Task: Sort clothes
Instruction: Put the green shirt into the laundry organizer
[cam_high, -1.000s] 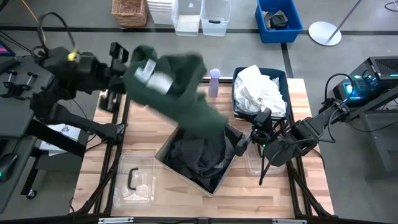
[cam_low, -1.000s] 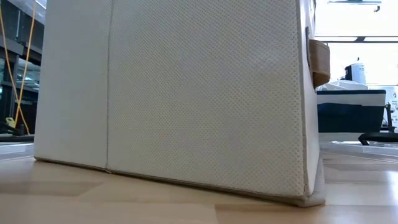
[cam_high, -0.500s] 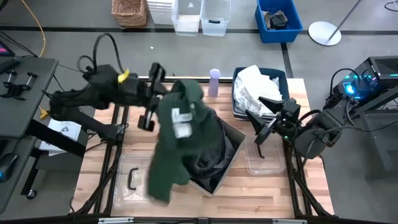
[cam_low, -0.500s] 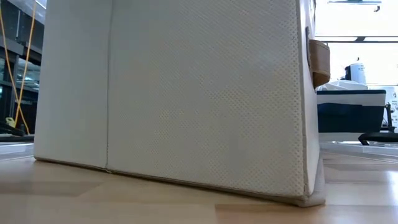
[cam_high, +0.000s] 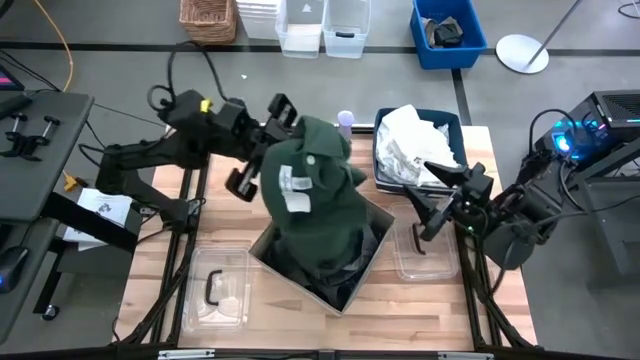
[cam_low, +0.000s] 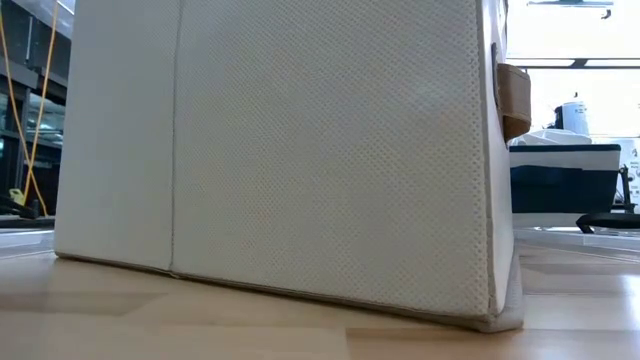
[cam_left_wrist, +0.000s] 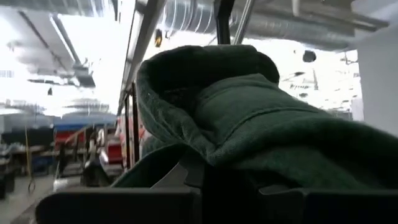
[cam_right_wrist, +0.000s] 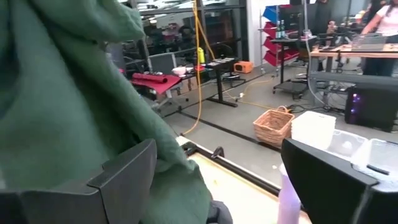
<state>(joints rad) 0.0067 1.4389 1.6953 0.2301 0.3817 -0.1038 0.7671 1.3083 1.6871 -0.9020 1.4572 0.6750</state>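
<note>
My left gripper (cam_high: 276, 143) is high over the table's far left-centre, shut on a dark green garment (cam_high: 320, 210). The garment drapes down over the beige fabric box (cam_high: 262, 250), which holds dark grey clothes (cam_high: 345, 268). It covers the middle and right of the left wrist view (cam_left_wrist: 249, 118) and shows in the right wrist view (cam_right_wrist: 68, 106). My right gripper (cam_high: 428, 195) is open and empty to the right of the box, pointing toward the garment. White clothes (cam_high: 420, 145) lie piled in the dark blue bin (cam_high: 455, 125). My left gripper holds the green garment by a bunched upper part (cam_left_wrist: 205, 143) near its white label (cam_high: 292, 190). It comes level from the table's left. The cloth lies over the fingers and hides the place of contact. The garment hangs slack, its lower part on the dark clothes in the box.
A clear lid with a dark handle (cam_high: 215, 290) lies at the front left, and a clear tray (cam_high: 425, 260) under my right gripper. A lilac bottle (cam_high: 346, 122) stands behind the box. The box wall (cam_low: 300, 150) fills the low view, with the blue bin (cam_low: 560, 180) beyond.
My left gripper has swung toward the table's right with the green garment. The garment first stretched out, then hung down over the front left, and now drapes over the box. My right gripper has drawn back from the box toward the right edge.
</note>
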